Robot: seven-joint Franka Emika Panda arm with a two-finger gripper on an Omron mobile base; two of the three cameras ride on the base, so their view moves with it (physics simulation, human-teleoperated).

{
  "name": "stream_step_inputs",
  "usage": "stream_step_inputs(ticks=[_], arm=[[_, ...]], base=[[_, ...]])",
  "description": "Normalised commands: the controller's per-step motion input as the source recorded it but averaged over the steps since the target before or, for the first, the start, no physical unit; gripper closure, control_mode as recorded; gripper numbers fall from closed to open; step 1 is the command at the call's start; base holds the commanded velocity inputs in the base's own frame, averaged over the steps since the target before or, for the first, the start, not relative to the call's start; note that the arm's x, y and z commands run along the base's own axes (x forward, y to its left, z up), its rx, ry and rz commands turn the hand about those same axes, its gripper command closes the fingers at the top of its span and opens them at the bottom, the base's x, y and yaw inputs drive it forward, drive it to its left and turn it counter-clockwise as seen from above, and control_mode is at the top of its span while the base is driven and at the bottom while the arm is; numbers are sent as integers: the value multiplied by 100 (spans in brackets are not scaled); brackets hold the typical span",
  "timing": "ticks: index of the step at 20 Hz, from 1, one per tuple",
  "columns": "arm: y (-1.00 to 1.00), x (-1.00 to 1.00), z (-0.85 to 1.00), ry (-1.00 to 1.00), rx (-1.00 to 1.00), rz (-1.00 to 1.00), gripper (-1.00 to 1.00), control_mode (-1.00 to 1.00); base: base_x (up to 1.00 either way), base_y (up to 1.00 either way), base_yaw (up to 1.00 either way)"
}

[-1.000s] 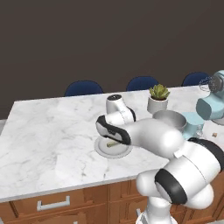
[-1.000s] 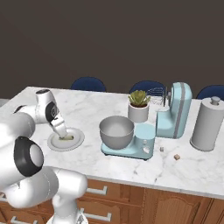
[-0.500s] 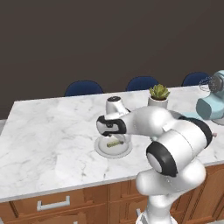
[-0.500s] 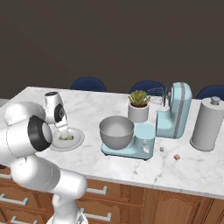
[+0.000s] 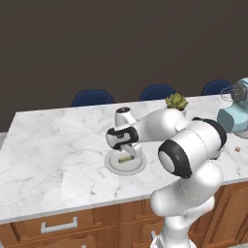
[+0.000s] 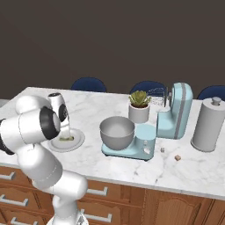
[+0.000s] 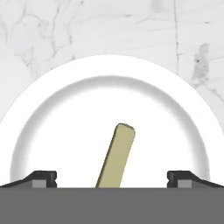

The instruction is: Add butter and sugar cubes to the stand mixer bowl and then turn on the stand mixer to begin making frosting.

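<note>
Fingers (image 7: 112, 179) spread fully apart, nothing gripped, poised low over plate (image 7: 57, 100) on marble worktop (image 5: 53, 145). Butter (image 7: 116, 156) seen lying tilted on plate, between fingertips. Stand mixer (image 6: 173, 115) and stand mixer bowl (image 6: 117, 132) well apart from fingers.

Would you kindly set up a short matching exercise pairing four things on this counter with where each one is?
Things:
1. butter
2. gripper
3. mixer bowl
4. plant pot

Places:
A. on the mixer's blue base
B. lying on the plate
C. open, just above the plate
D. behind the bowl, beside the mixer

Pairs: 1-B, 2-C, 3-A, 4-D
</note>
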Motion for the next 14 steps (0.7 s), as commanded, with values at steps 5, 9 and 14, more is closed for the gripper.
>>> stream_step_inputs(ticks=[5, 9, 14], arm=[[0, -2, -25, 0, 0, 0, -100, -100], [0, -6, -12, 0, 0, 0, -100, -100], [0, -4, -21, 0, 0, -1, -100, -100]], base=[[0, 0, 0], [0, 0, 0], [0, 0, 0]])
